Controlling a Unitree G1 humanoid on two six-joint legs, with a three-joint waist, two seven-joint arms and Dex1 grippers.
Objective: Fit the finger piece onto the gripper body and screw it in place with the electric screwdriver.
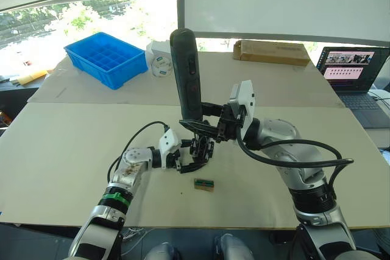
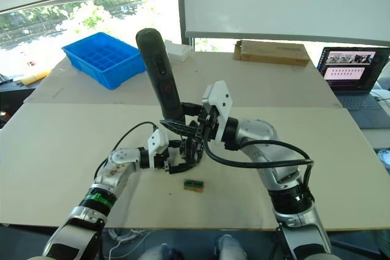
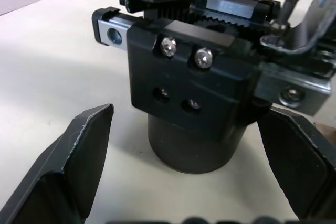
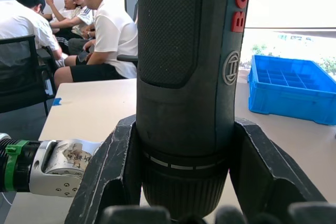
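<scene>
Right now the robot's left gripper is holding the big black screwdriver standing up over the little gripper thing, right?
Not quite: the right gripper holds the electric screwdriver, as the right wrist view shows. It does stand upright over the gripper body; the left gripper sits open around that body.

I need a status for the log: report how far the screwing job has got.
Done: two screws sit in the gripper body. In hand: the right end effector grips the upright electric screwdriver, its bit on another screw; the left end effector brackets the body's round base, fingers apart from it. Left: finish driving; two holes look empty.
</scene>
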